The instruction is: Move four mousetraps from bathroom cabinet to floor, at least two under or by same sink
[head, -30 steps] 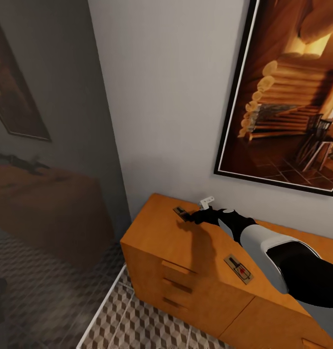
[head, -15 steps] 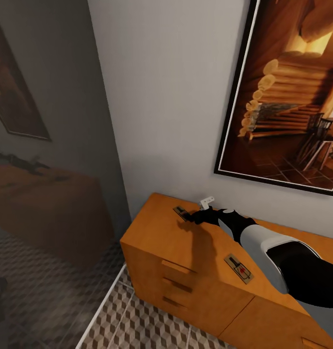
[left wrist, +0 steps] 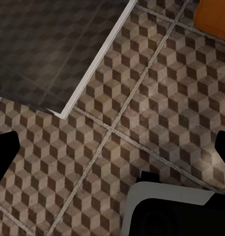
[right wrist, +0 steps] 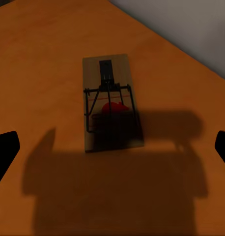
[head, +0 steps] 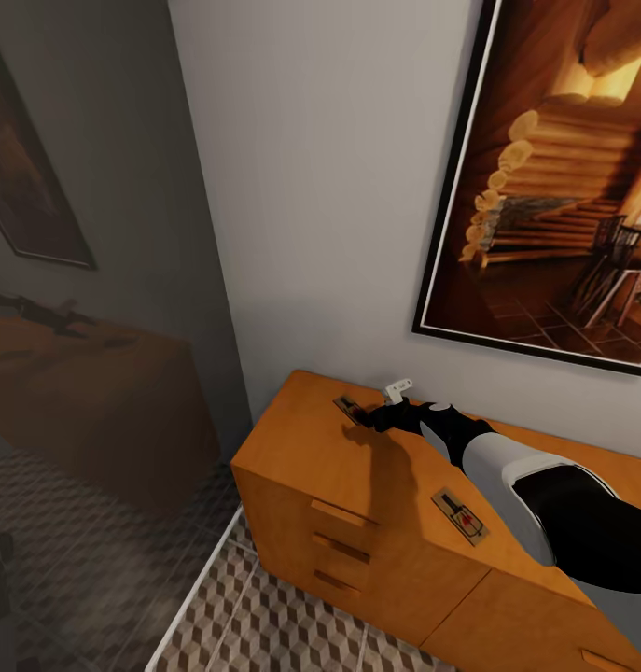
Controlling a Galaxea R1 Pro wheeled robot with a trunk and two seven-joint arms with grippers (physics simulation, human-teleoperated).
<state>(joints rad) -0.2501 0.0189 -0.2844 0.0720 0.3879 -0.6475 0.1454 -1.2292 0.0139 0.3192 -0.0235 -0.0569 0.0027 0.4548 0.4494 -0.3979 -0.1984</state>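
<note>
— Where's the thing to lift?
— Far mousetrap (head: 346, 407) flat on the cabinet (head: 301, 448) top near the back corner, just ahead of the right tool (head: 371, 417). Seen closely from the right wrist: tan board, dark wire bar, red mark at the middle (right wrist: 111, 102). Second mousetrap (head: 459, 516) lying nearer the front edge, beside the forearm.
— State of the right tool?
— Spread wide, fingertips (right wrist: 5, 147) dark at either side of the wrist view, nothing between them, hovering just short of the board.
— And the left tool (left wrist: 112, 152)?
— Also wide and empty, hanging over the cube-patterned bathroom floor (left wrist: 142, 98).
— How likely to handle?
— Probably light and stiff, thin enough to be awkward off a flat top. Best pinched across the long wooden edges, away from the wire; a low, square approach needed, else a risk of skidding on the smooth wood.
</note>
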